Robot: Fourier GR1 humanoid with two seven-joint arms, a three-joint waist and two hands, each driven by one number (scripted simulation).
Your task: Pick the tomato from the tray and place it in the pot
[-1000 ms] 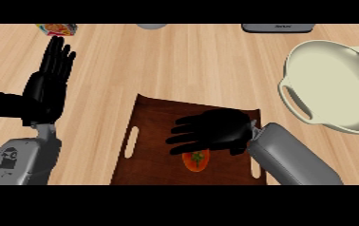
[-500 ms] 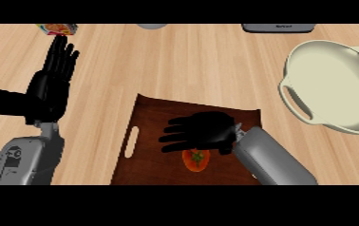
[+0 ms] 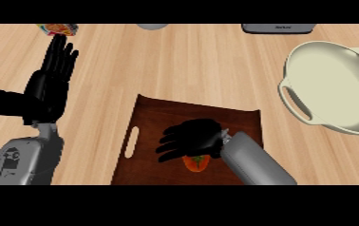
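From the head view, my right hand (image 3: 191,139) sits low in the frame's centre over the brown tray (image 3: 151,125), palm down, fingers spread and relaxed, holding nothing yet. I judge it lies so to cover the tomato (image 3: 197,163), which peeks out under my palm, on the tray. The cream pot (image 3: 326,85) waits at the right edge. My left hand (image 3: 51,85) rests flat-fingered at upper left. The dark object (image 3: 278,28) at the top edge bears writing too small to read.
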